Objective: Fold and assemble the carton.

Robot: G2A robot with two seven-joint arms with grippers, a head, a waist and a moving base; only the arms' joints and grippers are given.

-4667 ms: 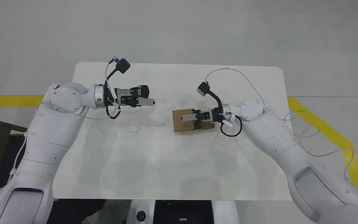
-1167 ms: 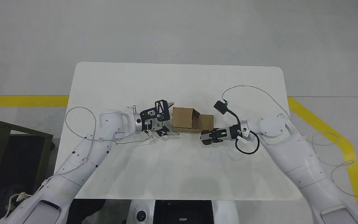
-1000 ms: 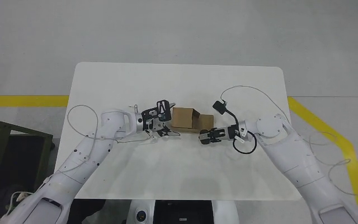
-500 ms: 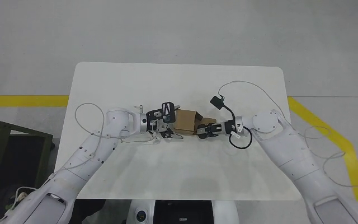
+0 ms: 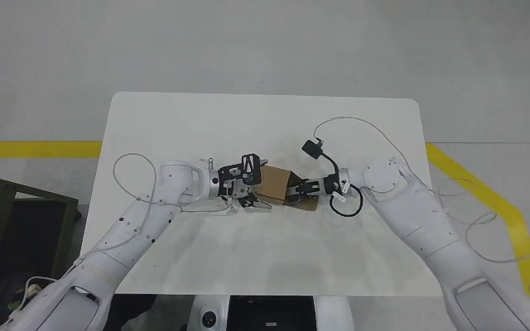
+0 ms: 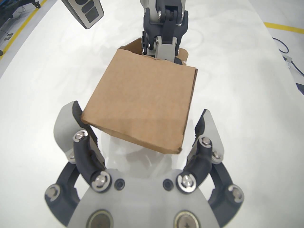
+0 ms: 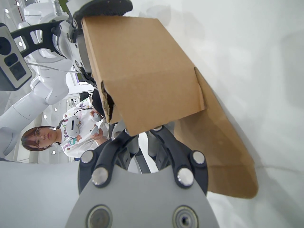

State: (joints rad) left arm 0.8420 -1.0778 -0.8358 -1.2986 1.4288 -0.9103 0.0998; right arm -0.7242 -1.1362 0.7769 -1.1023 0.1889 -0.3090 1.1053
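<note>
Left wrist view: left hand [image 6: 140, 114] spread wide around the carton [image 6: 144, 88], right hand [image 6: 163, 56] apparently pinching its far edge.

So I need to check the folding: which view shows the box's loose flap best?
The right wrist view: the flap sticks out whole beside the box. The top view shows a sliver of it; the left wrist view, a corner behind the box.

blocked: carton [image 5: 276, 180] between left gripper [image 6: 140, 110], right gripper [image 5: 291, 192] | free: table [image 5: 373, 248] near side, probably
</note>
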